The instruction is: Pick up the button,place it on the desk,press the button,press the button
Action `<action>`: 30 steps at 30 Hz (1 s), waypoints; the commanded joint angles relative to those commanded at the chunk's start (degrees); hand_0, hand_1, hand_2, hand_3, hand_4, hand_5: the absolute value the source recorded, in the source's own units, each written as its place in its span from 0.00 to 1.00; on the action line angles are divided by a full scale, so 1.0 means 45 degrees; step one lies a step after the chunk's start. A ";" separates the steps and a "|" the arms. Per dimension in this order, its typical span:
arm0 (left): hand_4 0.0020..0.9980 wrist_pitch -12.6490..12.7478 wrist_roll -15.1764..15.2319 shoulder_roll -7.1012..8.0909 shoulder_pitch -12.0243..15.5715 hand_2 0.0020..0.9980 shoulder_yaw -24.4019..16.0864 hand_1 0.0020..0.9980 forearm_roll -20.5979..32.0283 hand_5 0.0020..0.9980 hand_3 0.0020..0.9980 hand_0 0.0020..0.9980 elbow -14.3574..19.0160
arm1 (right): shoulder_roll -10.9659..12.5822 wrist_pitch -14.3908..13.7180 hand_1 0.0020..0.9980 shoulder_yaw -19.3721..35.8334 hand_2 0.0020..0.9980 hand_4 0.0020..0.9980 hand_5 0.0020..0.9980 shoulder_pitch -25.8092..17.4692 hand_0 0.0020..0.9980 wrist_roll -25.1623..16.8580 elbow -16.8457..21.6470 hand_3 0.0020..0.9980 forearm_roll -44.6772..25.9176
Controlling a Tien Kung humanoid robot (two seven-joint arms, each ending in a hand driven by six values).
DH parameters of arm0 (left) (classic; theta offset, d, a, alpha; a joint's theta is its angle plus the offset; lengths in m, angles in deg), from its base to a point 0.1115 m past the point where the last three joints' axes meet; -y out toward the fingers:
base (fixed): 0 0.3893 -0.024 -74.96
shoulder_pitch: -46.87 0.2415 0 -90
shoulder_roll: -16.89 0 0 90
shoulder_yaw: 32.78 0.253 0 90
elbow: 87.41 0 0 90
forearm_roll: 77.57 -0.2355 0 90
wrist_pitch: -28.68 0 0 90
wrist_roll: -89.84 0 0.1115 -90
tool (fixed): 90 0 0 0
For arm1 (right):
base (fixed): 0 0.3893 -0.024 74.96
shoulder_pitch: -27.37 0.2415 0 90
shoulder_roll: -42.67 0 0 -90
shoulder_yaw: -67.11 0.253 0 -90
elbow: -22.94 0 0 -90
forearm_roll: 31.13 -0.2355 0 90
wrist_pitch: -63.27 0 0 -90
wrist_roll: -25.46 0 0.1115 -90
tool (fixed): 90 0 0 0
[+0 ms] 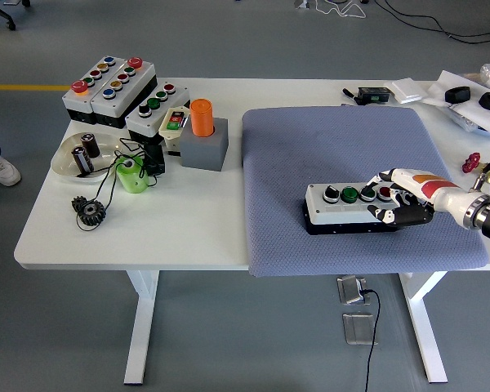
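The white-topped, black-based rectangular button box (351, 207) lies on the grey-blue fabric mat (343, 147) covering the white table (147, 237). The right hand (402, 200) rests on its right end, fingers (374, 177) curled over the top buttons, thumb against the front face

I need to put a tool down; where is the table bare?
The blue mat behind the button box is free, as is the white table front left. The far-left corner and right edge are crowded.

Matt textured cloth mat (327, 147); smooth white table (147, 229)
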 joint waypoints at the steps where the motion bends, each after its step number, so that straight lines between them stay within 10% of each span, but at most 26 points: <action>1: 0.33 0.0000 0.0003 -0.0007 0.0014 0.72 0.0016 0.71 0.0018 0.97 0.52 0.66 0.0000 | -0.0024 0.0020 0.00 -0.0027 0.08 0.62 0.40 -0.0008 0.08 0.0020 -0.0030 0.68 0.0000; 30: 0.33 0.0011 -0.0099 -0.0052 0.0189 0.72 -0.0069 0.71 -0.0315 0.96 0.52 0.66 0.0000 | -0.0100 0.0130 0.00 0.0336 0.08 0.62 0.42 -0.0388 0.08 0.0129 -0.0503 0.68 -0.1781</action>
